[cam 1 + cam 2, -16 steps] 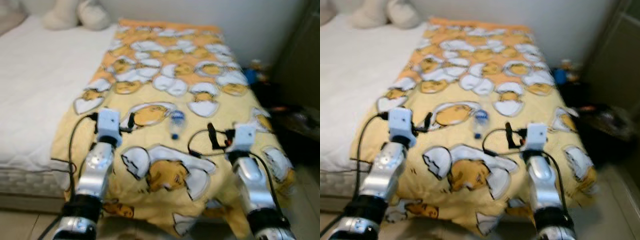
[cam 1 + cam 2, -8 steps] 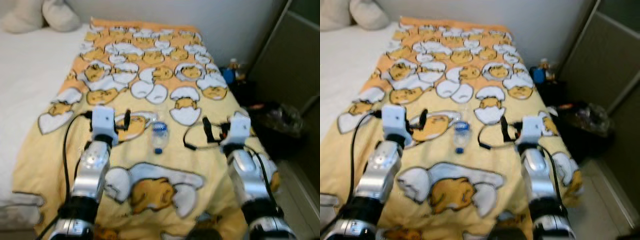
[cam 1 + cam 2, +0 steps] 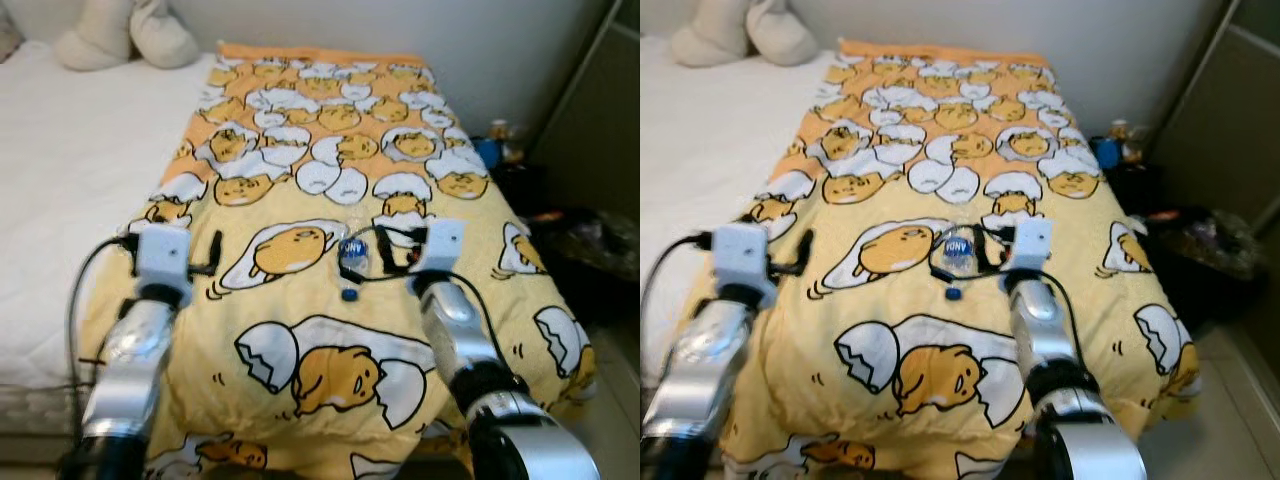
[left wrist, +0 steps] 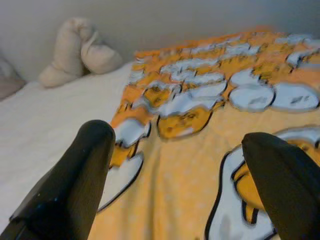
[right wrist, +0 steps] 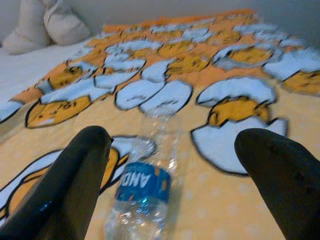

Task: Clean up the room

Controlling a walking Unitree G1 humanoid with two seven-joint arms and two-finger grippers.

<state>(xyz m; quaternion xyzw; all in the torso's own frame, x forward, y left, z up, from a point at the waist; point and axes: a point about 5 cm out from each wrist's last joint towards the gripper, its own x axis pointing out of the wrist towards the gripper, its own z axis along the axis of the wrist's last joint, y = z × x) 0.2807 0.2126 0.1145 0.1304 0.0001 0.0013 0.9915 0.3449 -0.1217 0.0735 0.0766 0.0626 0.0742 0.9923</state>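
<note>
Where the white sheet (image 3: 70, 170) covered the left part of the bed, two cream pillows (image 3: 125, 35) were seen at its head, against the wall. Beside the sheet, a yellow blanket (image 3: 330, 310) printed with egg-yolk cartoon figures was spread along the bed's right half and hung over its foot. The left hand (image 4: 180, 185) was held above the blanket's left portion, its two black fingers (image 4: 75, 185) spread wide apart with nothing between them; in the left wrist view the blanket and the pillows were seen beyond them. Near the blanket's middle, a clear plastic bottle (image 3: 352, 257) with a blue label was found lying on its side, its blue cap (image 3: 348, 294) pointing toward the foot of the bed. The right hand (image 5: 175, 190) was held just at the bottle, with its fingers (image 5: 280, 175) spread wide above and to the right of the bottle without touching it, as the right wrist view showed. To the right of the bed, dark clutter (image 3: 590, 240) was seen on the floor by a grey-green panel (image 3: 590, 120), and small items (image 3: 495, 140) stood near the wall; these were too blurred to be identified.
</note>
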